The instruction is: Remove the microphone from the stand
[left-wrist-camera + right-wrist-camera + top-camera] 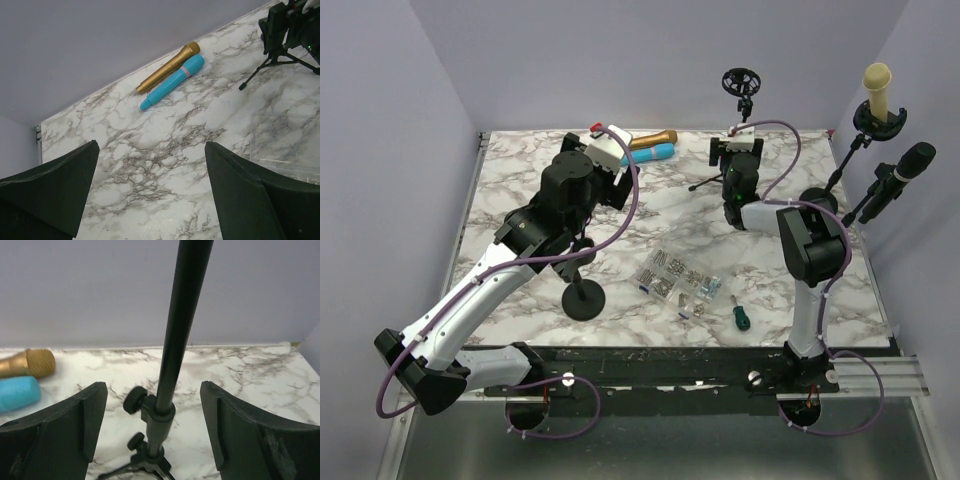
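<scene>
Marble-patterned table [520, 170] carries it all. We see the right gripper [152, 407] open at the far edge, its fingers [60, 435] either side of the black pole of the tripod stand [175, 330] w/o touching it. The left gripper [150, 195] is open too, nothing btwn its jaws, over bare marble near the far edge, left of centre. A gold mic [169, 67] and a blue mic [173, 81] lie flat side by side along the far edge, btwn the two grippers. By the right edge we find a cream mic [877, 88] upright in its holder and a black mic [912, 162] tilted in a clip, each on its own stand. Toward the front edge: round-base stand [585, 298], box of screws [675, 278], screwdriver [740, 317].
</scene>
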Robot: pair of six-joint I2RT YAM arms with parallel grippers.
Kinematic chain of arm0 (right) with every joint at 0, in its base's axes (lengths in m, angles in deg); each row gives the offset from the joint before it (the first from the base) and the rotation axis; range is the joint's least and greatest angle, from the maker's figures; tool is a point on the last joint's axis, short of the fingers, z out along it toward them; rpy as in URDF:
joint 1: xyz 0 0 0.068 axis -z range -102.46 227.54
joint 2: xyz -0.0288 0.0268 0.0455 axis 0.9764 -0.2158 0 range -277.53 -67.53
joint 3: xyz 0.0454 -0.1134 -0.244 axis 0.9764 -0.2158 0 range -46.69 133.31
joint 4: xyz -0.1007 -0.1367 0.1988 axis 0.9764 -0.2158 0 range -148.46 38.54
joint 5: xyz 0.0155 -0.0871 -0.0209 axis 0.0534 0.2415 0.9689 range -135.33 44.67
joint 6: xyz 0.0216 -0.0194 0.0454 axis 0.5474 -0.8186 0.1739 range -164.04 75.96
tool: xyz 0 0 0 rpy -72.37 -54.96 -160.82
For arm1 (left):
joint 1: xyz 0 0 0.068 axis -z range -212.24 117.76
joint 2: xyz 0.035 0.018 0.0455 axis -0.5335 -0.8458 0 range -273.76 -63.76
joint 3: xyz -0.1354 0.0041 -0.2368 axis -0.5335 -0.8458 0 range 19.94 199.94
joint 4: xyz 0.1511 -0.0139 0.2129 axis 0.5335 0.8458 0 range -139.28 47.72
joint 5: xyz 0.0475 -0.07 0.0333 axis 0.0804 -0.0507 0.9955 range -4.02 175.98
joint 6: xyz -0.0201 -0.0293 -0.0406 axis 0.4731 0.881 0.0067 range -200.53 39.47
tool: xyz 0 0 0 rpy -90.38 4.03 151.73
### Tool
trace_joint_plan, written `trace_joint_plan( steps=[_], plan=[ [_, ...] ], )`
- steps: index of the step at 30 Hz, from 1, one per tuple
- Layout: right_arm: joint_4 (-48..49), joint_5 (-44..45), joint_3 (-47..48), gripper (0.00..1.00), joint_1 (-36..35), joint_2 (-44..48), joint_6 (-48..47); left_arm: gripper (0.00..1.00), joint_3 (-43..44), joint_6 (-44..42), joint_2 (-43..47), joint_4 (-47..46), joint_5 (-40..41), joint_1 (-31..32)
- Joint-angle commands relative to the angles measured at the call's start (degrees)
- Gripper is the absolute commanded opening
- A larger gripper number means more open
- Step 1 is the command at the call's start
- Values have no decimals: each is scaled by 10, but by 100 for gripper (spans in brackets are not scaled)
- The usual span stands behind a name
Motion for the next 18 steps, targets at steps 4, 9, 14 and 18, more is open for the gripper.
trace_joint_plan(
  steps=[4,9,14,18],
  plan=[
    [-178,32,-12,99,-2,114,73,90,7,10,5,-11,-4,4],
    [-465,25,67,100,-2,148,167,90,7,13,12,-10,-8,4],
    [-624,-2,99,100,-2,162,231,90,8,18,18,-9,-16,4],
    [-651,-49,79,100,-2,180,263,90,5,20,16,-12,-19,4]
  ],
)
